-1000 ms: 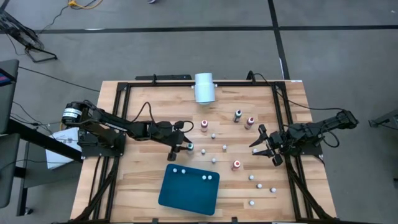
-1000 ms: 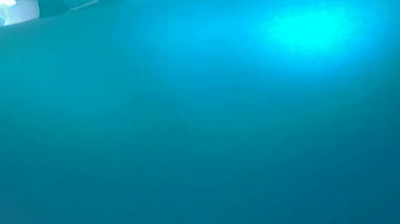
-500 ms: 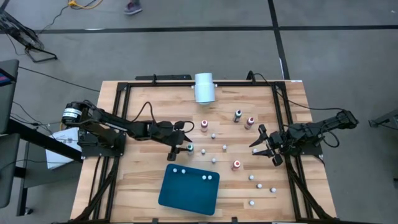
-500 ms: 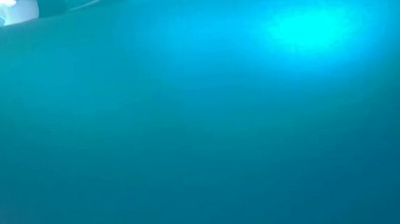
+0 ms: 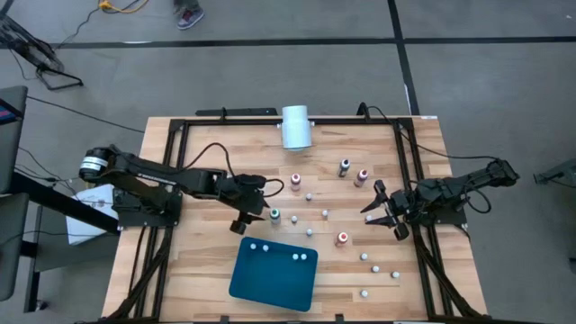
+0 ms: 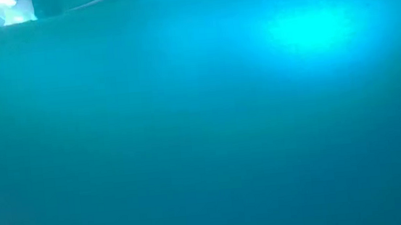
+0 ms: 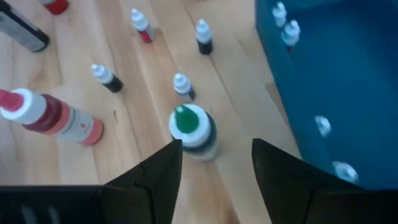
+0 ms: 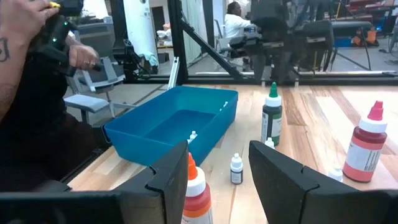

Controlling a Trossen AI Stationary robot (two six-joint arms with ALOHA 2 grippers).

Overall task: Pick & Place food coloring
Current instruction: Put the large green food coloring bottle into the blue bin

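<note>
Wooden table (image 5: 207, 270): bottles (image 5: 309, 196), teal tray (image 5: 274, 279), white cylinder (image 5: 295, 127).

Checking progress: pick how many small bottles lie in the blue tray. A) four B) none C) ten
A: the high view shows four white-capped bottles inside the tray; the rest stand on the table.

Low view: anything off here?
Yes. The low view is a solid teal field, apparently the blue tray sitting right against the lens, so it shows neither arms nor bottles. On the table, the white cylinder lies on its side at the far edge.
</note>
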